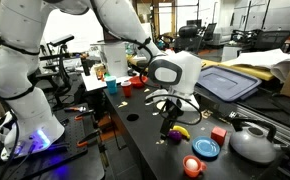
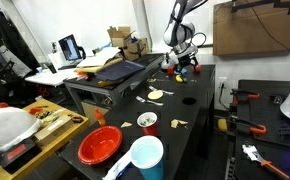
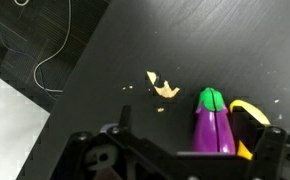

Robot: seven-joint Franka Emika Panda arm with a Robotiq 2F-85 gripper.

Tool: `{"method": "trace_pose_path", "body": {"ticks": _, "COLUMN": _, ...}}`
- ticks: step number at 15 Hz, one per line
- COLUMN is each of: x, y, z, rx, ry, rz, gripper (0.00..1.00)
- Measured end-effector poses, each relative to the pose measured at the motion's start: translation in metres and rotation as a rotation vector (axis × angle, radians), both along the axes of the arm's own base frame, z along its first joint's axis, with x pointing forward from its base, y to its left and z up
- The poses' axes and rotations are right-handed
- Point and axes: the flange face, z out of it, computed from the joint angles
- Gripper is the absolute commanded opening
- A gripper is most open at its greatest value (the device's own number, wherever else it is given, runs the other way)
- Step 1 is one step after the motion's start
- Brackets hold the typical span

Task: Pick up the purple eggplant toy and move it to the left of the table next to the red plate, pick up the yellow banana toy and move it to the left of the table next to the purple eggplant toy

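Overhead, your gripper (image 1: 171,114) hung with jaws spread above one purple eggplant toy (image 3: 214,127), one yellow banana toy (image 3: 252,112) just beside it, one red plate (image 2: 99,144) well apart.

Exterior view: sat close by the gripper (image 1: 171,115), facing across the table (image 1: 135,135). Exterior view: low at the table (image 2: 165,108) far end, looked lengthwise. Only the first shared the gripper's end. Wrist view: looked down, close to the tabletop.

— How's the light on my feeds?
— Bright, even room light; the table (image 3: 105,60) reads flat black on my wrist view.
— Sharpness?
— Both exterior views are soft (the far end smears together).
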Motion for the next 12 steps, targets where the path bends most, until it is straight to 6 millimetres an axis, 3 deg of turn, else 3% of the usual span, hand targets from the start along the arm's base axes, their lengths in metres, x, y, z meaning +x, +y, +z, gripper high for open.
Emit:
{"method": "trace_pose_path", "body": {"ticks": 3, "x": -0.008, "y": -0.020, "z": -0.016, "rx": 0.000, "ry": -0.040, "rz": -0.054, "gripper": 1.00}}
{"method": "trace_pose_path", "body": {"ticks": 6, "x": -0.009, "y": -0.027, "z": -0.021, "rx": -0.002, "ry": -0.077, "rz": -0.068, "gripper": 1.00}}
{"method": "trace_pose_path", "body": {"ticks": 8, "x": -0.006, "y": -0.027, "z": -0.020, "rx": -0.005, "ry": -0.096, "rz": -0.064, "gripper": 0.72}}
{"method": "trace_pose_path", "body": {"ticks": 12, "x": -0.001, "y": -0.028, "z": -0.018, "rx": -0.019, "ry": -0.135, "rz": -0.072, "gripper": 0.42}}
